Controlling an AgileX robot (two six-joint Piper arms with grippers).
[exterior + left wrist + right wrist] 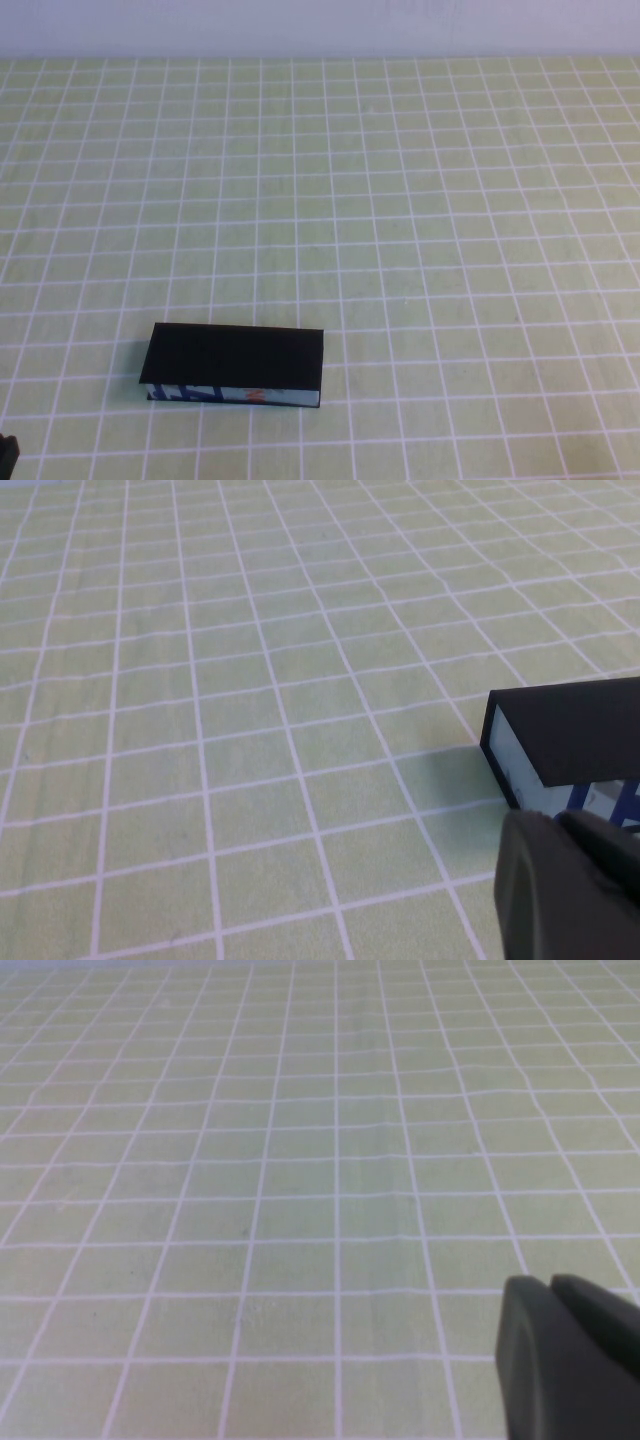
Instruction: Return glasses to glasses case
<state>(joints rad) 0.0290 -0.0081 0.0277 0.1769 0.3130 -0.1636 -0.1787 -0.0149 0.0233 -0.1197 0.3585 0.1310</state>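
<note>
The glasses case (235, 365) lies flat near the table's front left, lid down, its blue, white and orange printed edge facing me. It also shows in the left wrist view (570, 742). The glasses are not in view in any frame. My left gripper (557, 818) is shut and empty, low over the table just short of the case's left end; only a dark corner of it (5, 455) shows in the high view. My right gripper (550, 1282) is shut and empty over bare table and is outside the high view.
A green tablecloth (400, 200) with a white grid covers the table. A pale wall (320, 25) runs along the far edge.
</note>
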